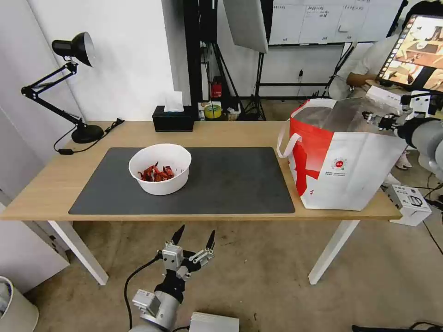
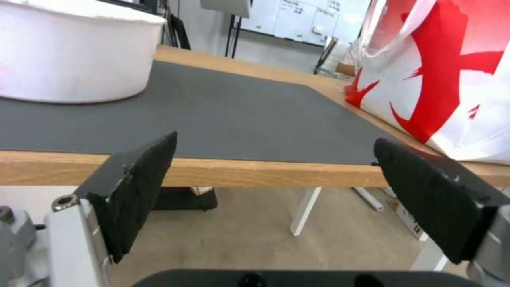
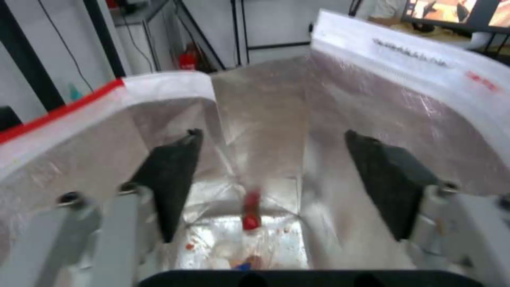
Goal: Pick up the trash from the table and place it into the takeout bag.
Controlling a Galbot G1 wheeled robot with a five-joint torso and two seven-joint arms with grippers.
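A white bowl of red shells (image 1: pixel 159 168) stands on the left half of the dark grey mat (image 1: pixel 230 180) on the table (image 1: pixel 138 133); its side (image 2: pixel 69 56) looms close in the left wrist view. My left gripper (image 1: pixel 194 236) hangs open and empty in front of the table's front edge, its fingers (image 2: pixel 143 175) a little higher than that edge. The takeout bag (image 1: pixel 341 161) stands open at the table's right end. My right gripper (image 1: pixel 373 118) is over the bag's mouth, open and empty (image 3: pixel 271 155). Clear plastic with something red (image 3: pixel 251 213) lies blurred on the foil bottom.
A black tissue box (image 1: pixel 173 118) sits at the table's back edge and a black desk lamp (image 1: pixel 74 92) at the back left corner. White table legs (image 1: pixel 332 249) stand below. A small white box (image 1: pixel 408 200) lies on the floor right of the bag.
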